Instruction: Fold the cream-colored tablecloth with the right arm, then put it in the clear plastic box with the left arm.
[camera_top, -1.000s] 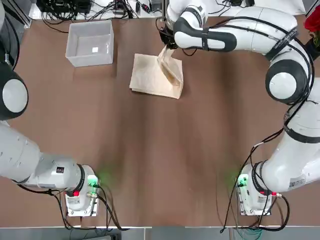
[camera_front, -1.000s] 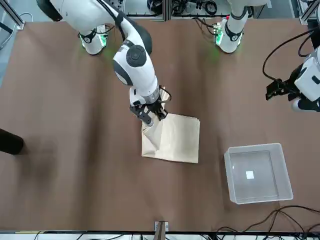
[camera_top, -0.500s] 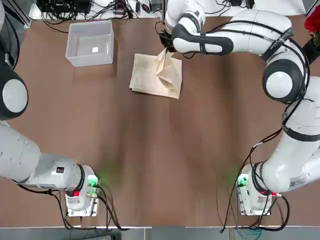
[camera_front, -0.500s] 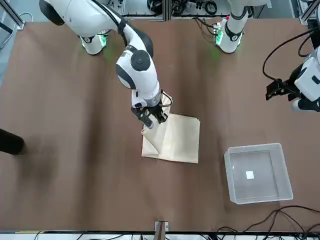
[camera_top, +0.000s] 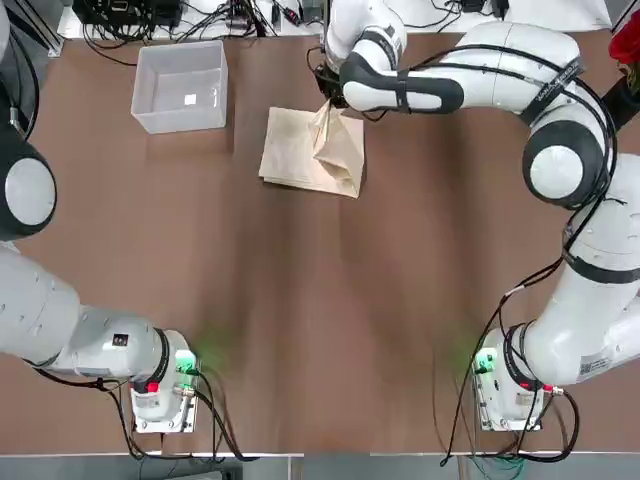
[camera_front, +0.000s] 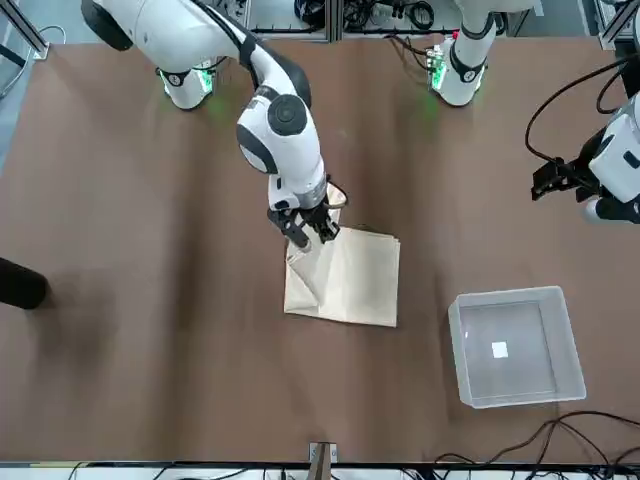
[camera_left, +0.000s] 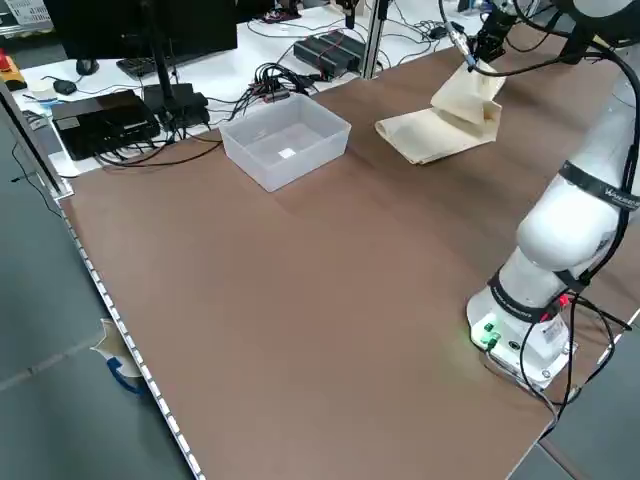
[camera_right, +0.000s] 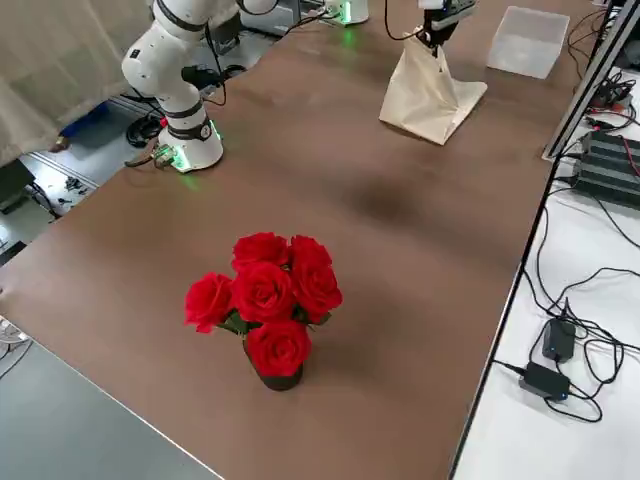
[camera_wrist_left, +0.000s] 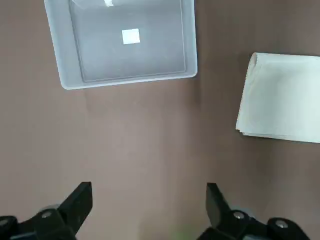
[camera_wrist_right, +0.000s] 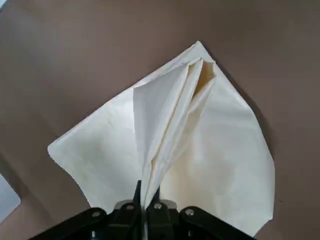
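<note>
The cream-colored tablecloth (camera_top: 295, 160) lies at the far middle of the table, folded into layers. Its right part is pulled up into a peak (camera_wrist_right: 210, 135). My right gripper (camera_top: 326, 98) is shut on that raised corner and holds it above the cloth (camera_front: 355, 285), as the right wrist view shows (camera_wrist_right: 145, 199). The clear plastic box (camera_top: 180, 122) stands to the cloth's left, with only a white sticker inside (camera_wrist_left: 131, 36). My left gripper (camera_wrist_left: 147, 190) hovers open and holds nothing, above bare table near the box (camera_wrist_left: 125, 82) and the cloth's left edge (camera_wrist_left: 280, 97).
A vase of red roses (camera_right: 265, 300) stands near the table's right side. Cables and electronics (camera_left: 120, 115) lie beyond the far edge. The two green-lit arm bases (camera_top: 165, 385) (camera_top: 505, 385) sit at the near edge. The left arm (camera_front: 615, 165) hangs over the left side.
My right gripper has carried the pinched corner a little toward the robot's left, over the cloth, and the raised flap leans further across it. The left arm and the box have not moved.
</note>
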